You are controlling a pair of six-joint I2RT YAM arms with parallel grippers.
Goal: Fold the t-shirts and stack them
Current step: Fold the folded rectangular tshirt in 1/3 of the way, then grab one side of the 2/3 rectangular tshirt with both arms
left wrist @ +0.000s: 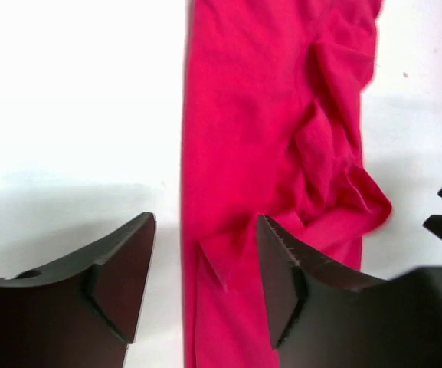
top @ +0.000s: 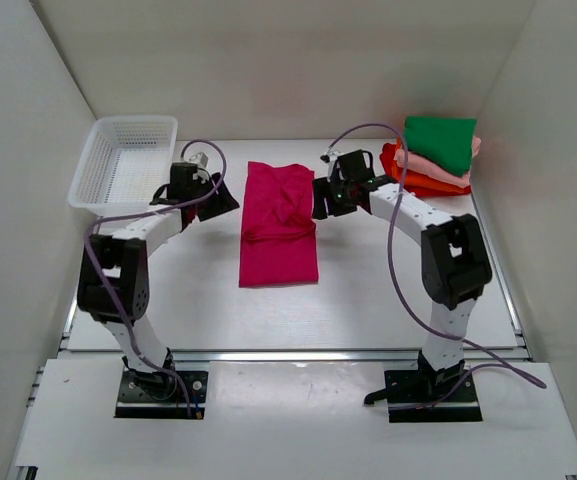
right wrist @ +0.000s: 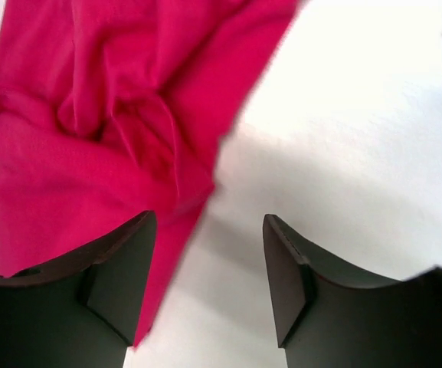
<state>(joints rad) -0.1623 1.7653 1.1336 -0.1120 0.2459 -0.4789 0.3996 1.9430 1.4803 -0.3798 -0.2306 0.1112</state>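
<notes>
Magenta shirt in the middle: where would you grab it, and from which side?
Probably by its two long side edges, one from each side. The magenta shirt lies flat as a narrow strip, so its thin edges are what the fingers can pinch. The left gripper and right gripper flank it there, both open.

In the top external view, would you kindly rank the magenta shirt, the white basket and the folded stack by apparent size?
Largest, too alike to rank: magenta shirt and white basket.
Smallest: folded stack, clearly smaller than either.
</notes>
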